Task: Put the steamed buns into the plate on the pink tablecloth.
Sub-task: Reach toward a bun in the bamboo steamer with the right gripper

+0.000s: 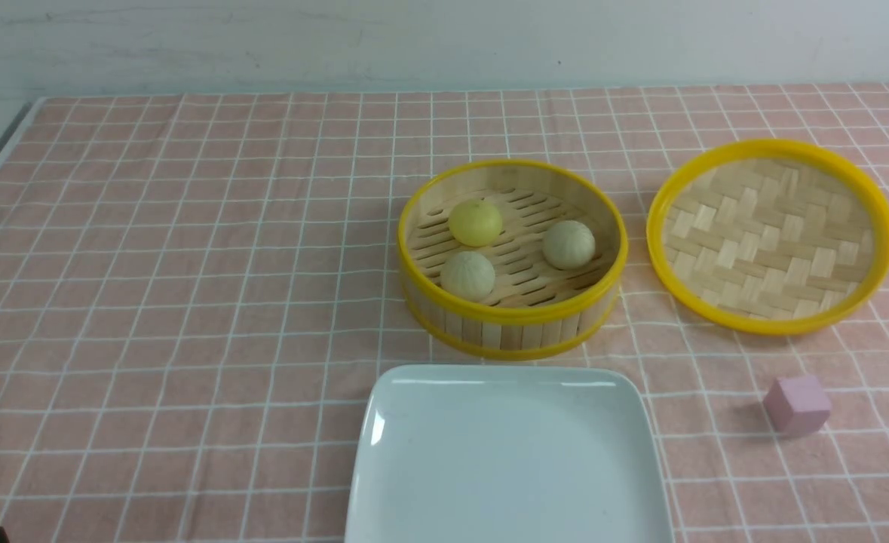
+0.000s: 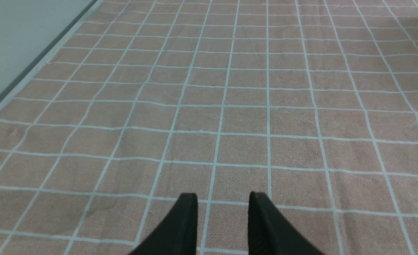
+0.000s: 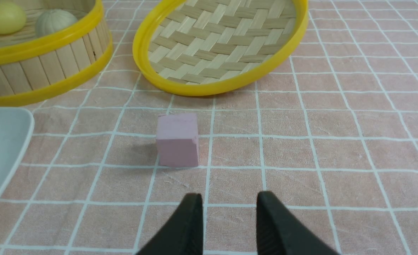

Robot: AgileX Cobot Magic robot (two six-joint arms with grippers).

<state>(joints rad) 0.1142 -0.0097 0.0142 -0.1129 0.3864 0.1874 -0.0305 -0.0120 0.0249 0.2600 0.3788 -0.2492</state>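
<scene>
Three steamed buns lie in the round bamboo steamer (image 1: 512,320): a yellow bun (image 1: 475,222) at the back left, a pale beige bun (image 1: 568,244) at the right, and another beige bun (image 1: 468,275) at the front left. The empty white square plate (image 1: 508,460) lies on the pink tablecloth (image 1: 188,264), just in front of the steamer. My left gripper (image 2: 223,200) is open and empty over bare cloth, far left of the steamer. My right gripper (image 3: 229,202) is open and empty, a little short of the pink cube (image 3: 178,139). Only a tip of the left gripper shows in the front view.
The yellow-rimmed woven lid (image 1: 770,235) lies upside down to the right of the steamer. The small pink cube (image 1: 797,405) sits in front of the lid, to the right of the plate. The table's left edge (image 2: 35,67) runs beside the left gripper.
</scene>
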